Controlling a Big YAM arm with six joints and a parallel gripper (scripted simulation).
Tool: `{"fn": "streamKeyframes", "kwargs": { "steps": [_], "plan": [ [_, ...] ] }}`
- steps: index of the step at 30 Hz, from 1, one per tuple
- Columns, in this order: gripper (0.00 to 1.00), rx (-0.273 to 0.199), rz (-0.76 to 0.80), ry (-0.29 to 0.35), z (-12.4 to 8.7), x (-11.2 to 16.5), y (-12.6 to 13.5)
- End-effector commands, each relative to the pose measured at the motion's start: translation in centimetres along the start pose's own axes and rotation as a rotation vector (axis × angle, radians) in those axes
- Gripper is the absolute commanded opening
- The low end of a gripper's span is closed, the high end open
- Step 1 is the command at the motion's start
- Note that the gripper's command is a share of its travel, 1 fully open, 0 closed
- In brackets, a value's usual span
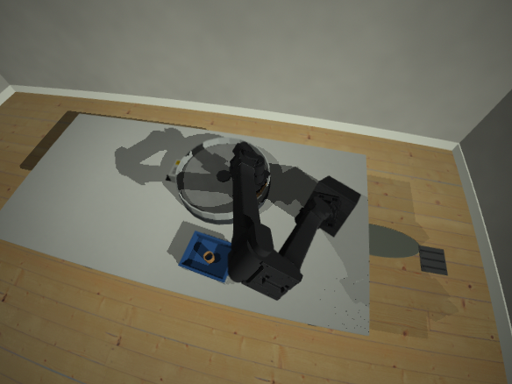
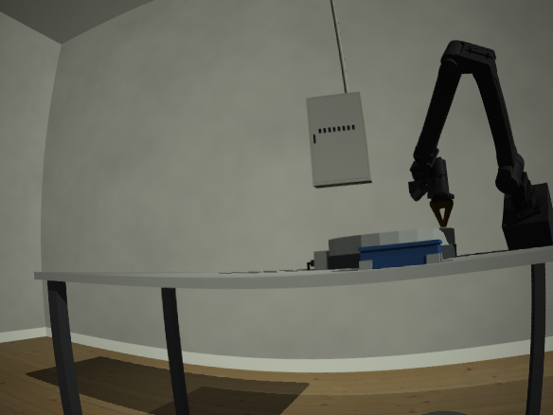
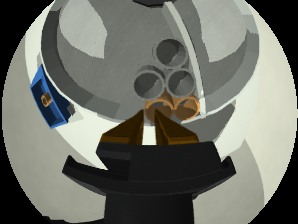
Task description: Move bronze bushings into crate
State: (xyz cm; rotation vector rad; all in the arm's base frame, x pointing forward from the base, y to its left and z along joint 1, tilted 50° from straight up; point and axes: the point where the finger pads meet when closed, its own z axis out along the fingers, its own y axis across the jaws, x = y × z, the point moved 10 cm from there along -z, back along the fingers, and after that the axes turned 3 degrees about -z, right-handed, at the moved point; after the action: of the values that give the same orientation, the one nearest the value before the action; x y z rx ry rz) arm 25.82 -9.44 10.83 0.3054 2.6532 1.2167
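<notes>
The round grey turntable (image 1: 224,180) (image 2: 388,237) fills the wrist view (image 3: 133,43). Three grey bushings (image 3: 166,72) stand clustered on it. Two bronze bushings (image 3: 174,107) sit just nearer my gripper, right at my fingertips. My gripper (image 3: 149,113) (image 2: 442,222) hangs a little above the turntable's right edge. Its orange fingers are drawn together to a point, with nothing between them. The blue crate (image 1: 206,255) (image 2: 400,253) (image 3: 48,96) sits in front of the turntable and holds one bronze bushing (image 1: 207,254). In the top view the arm hides the gripper.
The arm's base (image 1: 272,273) stands well to the right of the crate. It (image 1: 337,203) stands on the table to the right of the turntable. A grey cabinet (image 2: 338,139) hangs on the wall behind.
</notes>
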Motion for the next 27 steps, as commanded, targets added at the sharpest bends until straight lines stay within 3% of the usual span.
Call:
{"fn": "streamKeyframes", "kwargs": {
  "steps": [1,12,27],
  "plan": [
    [0.14,-0.005,0.009,0.016,1.1,0.1,-0.1],
    [0.14,-0.001,0.009,0.018,2.3,0.1,-0.1],
    [0.14,0.000,0.009,0.018,2.4,0.1,-0.1]
  ]
}}
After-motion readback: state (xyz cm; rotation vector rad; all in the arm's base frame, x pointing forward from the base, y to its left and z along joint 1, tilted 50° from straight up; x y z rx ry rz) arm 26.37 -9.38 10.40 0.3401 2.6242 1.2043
